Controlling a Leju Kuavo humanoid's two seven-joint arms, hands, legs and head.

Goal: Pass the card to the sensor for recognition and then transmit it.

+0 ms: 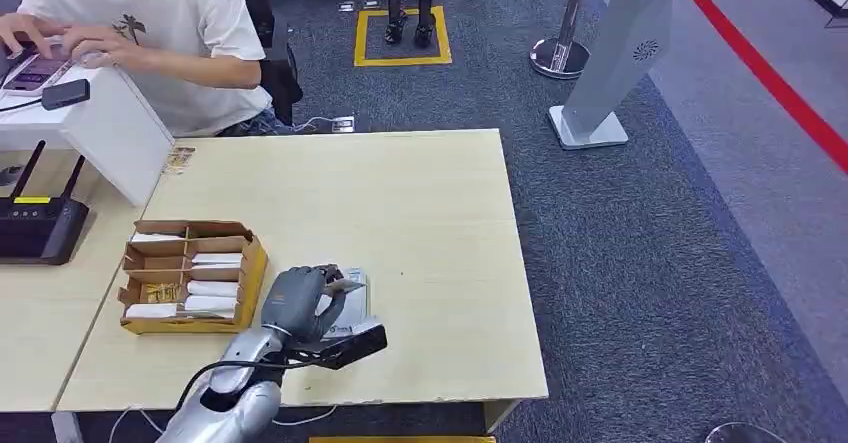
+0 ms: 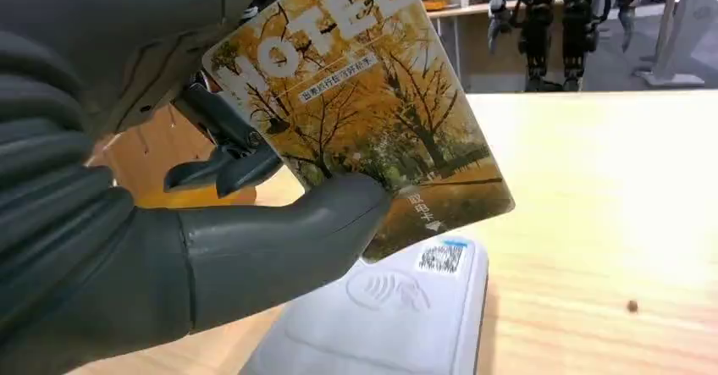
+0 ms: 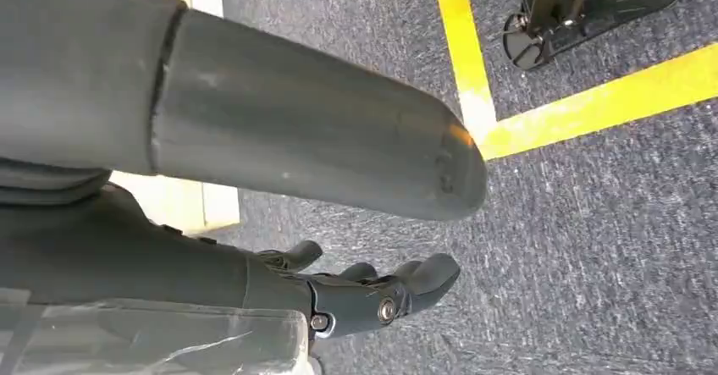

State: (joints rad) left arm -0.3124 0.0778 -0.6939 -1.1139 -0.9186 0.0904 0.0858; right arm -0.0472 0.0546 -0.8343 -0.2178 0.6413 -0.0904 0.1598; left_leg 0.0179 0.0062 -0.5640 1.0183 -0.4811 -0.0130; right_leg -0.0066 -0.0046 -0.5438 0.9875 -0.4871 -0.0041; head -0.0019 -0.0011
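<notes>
The left hand [image 1: 300, 301] reaches over the table [image 1: 420, 213] just beside the cardboard box [image 1: 190, 275], pinching the hotel card [image 2: 364, 113] tilted just above the white sensor [image 2: 389, 316]. The right hand [image 3: 364, 295] hangs over carpet, fingers loosely apart, holding nothing.

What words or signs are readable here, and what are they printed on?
"HOTEL": large white letters on the card that the left hand holds.
Small Chinese lines on the card: "出差旅行住宿好帮手" and "取电卡".
QR code sticker and contactless wave symbol on the white sensor: no readable words.
</notes>
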